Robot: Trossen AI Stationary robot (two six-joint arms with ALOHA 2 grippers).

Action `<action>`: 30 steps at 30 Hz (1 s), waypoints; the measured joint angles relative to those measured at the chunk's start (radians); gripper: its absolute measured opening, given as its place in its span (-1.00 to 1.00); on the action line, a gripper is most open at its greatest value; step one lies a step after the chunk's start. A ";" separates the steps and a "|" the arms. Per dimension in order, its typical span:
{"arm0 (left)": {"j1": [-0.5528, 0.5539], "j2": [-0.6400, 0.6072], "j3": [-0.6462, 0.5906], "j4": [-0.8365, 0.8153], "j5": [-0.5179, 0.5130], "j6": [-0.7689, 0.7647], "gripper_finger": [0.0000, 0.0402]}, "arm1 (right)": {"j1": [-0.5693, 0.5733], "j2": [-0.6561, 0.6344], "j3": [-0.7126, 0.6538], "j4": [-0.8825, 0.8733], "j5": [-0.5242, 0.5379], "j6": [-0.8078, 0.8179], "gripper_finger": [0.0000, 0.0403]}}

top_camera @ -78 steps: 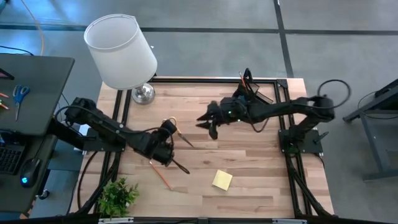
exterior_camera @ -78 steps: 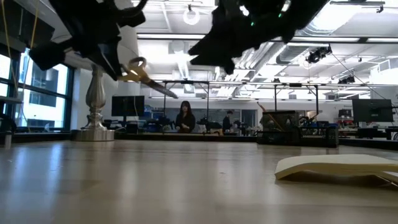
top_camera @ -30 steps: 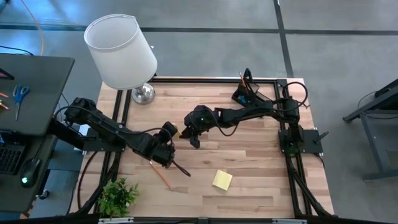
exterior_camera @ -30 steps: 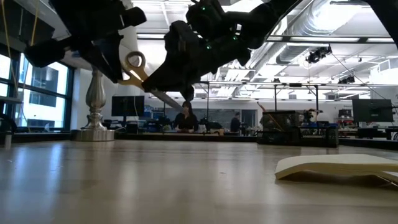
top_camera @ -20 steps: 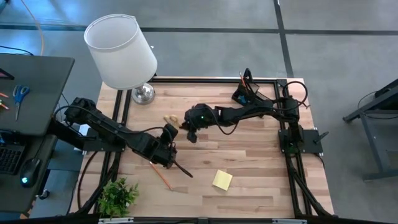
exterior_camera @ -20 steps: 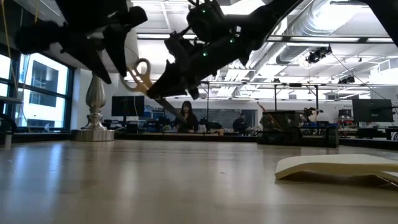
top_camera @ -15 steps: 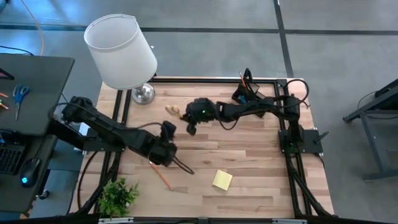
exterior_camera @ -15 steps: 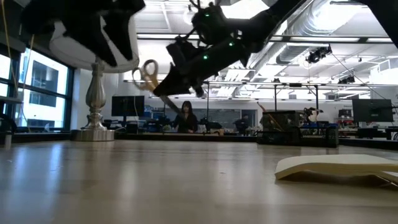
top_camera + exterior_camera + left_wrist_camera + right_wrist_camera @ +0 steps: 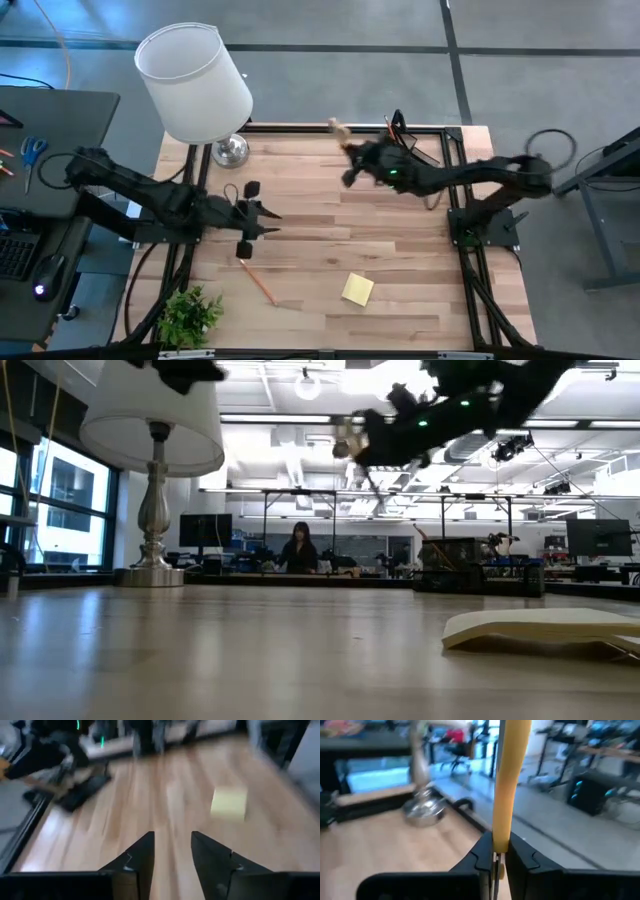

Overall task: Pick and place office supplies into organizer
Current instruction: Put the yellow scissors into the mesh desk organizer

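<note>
Yellow-handled scissors (image 9: 506,780) are clamped in the right tool (image 9: 352,165), whose two dark fingers press together on the yellow handle. This tool is in the air above the far part of the pale wooden bench (image 9: 400,290), close to the small black boxy organizer (image 9: 398,150) that stands near the far right corner. The handle end points away from the organizer, toward the far edge of the bench.

The left tool (image 9: 171,851) hangs over the left part of the bench with its fingers apart and nothing between them. Just in front of it a thin orange pencil (image 9: 258,282) lies on the wood. A yellow square sticky-note pad (image 9: 357,289) lies near the front middle, well apart from the organizer. A white lamp (image 9: 196,82) with a silver base stands at the far left corner.
</note>
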 joint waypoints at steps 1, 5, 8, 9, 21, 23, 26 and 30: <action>0.025 -0.009 -0.030 0.083 0.042 0.002 -0.44 | -0.016 -0.038 -0.034 0.023 0.001 -0.010 -0.94; 0.131 -0.017 -0.140 0.344 0.210 0.003 -0.52 | -0.101 -0.151 -0.174 0.089 0.008 -0.019 -0.94; 0.215 -0.007 -0.188 0.473 0.302 0.000 -0.58 | -0.166 -0.196 -0.251 0.180 0.009 -0.063 -0.94; 0.237 0.000 -0.200 0.516 0.333 -0.003 -0.59 | -0.184 -0.199 -0.269 0.219 0.012 -0.079 -0.94; 0.434 0.116 -0.308 0.800 0.585 -0.025 -0.71 | -0.347 -0.188 -0.326 0.282 0.135 -0.134 -0.93; 0.452 0.139 -0.308 0.801 0.607 -0.025 -0.71 | -0.360 -0.188 -0.326 0.282 0.161 -0.155 -0.93; 0.479 0.173 -0.308 0.800 0.641 -0.022 -0.71 | -0.381 -0.188 -0.326 0.274 0.206 -0.174 -0.93; 0.513 0.231 -0.308 0.815 0.680 0.003 -0.71 | -0.420 -0.174 -0.326 0.245 0.216 -0.149 -0.93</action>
